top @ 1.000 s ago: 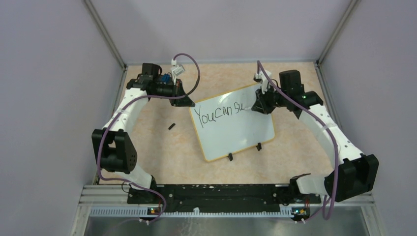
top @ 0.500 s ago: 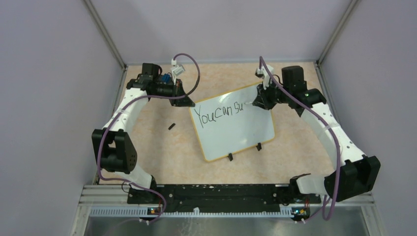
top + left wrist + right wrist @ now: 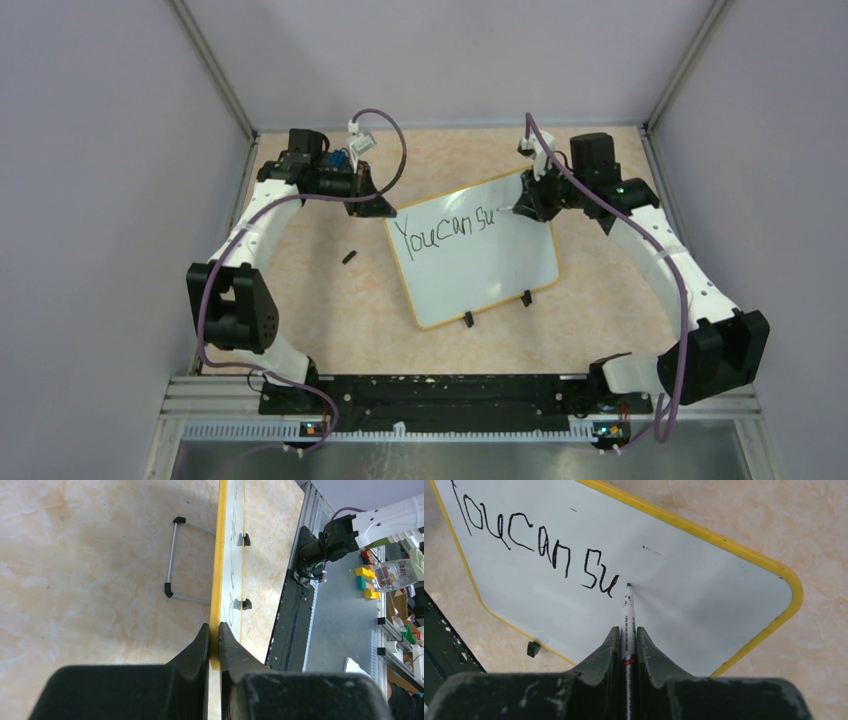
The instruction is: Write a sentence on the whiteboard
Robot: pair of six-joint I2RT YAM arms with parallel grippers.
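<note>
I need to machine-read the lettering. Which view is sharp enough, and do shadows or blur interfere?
Right wrist: lettering crisp, a soft grey shadow beside the marker on the whiteboard, no glare. Top external: sharp but tiny. Left wrist: whiteboard seen edge-on, writing unreadable.

Whiteboard (image 3: 704,595): "You can su"; bottle (image 3: 396,575): "Clean"

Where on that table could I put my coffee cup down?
Bare tabletop lies between the board and the arm bases, and behind the board at the far wall. Crowded: the board's far corners, where the left tool clamps and right tool holds a marker.
</note>
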